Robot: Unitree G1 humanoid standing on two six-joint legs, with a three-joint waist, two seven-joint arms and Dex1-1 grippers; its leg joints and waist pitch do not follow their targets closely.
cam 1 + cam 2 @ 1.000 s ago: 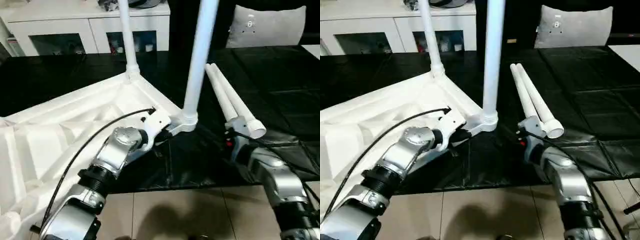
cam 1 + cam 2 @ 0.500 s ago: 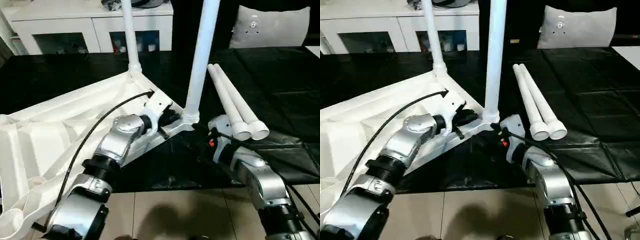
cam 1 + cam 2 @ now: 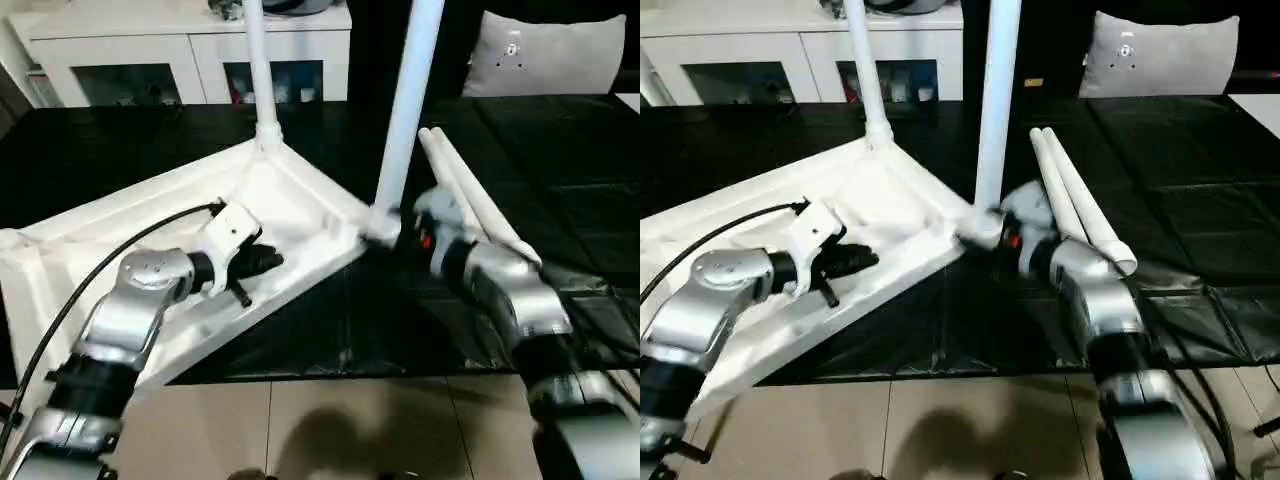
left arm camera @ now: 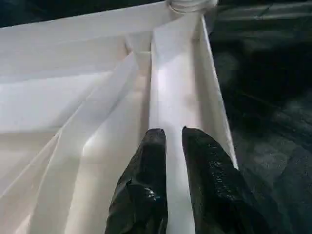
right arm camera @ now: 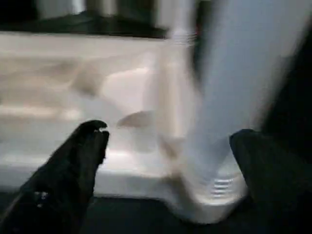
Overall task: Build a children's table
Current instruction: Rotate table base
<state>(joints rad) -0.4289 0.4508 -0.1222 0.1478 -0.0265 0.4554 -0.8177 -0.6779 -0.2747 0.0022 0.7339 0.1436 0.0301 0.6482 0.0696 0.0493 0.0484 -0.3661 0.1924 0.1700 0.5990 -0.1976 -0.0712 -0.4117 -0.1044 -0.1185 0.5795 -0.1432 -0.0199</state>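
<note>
The white table top [image 3: 300, 200] lies upside down on the black mat, ribbed underside up. Two white legs stand upright in its corner sockets, one at the far corner [image 3: 258, 70] and one at the right corner [image 3: 410, 100]. Two loose legs [image 3: 455, 175] lie side by side on the mat to the right. My left gripper [image 4: 169, 139] is slightly open and holds nothing, its tips just above a rib of the underside [image 3: 268, 262]. My right gripper [image 5: 170, 139] is open, its fingers [image 5: 90, 141] spread on either side of the right corner leg's base [image 5: 219, 112].
A white cabinet with glass doors [image 3: 130, 60] stands along the back. A grey cushion [image 3: 550, 55] sits at the far right. The black mat [image 3: 570, 160] ends near me, with tiled floor [image 3: 330, 430] in front of it.
My left gripper has drawn back from the right corner socket, leftward along the underside. My right gripper has moved forward and left, up to the upright leg's base.
</note>
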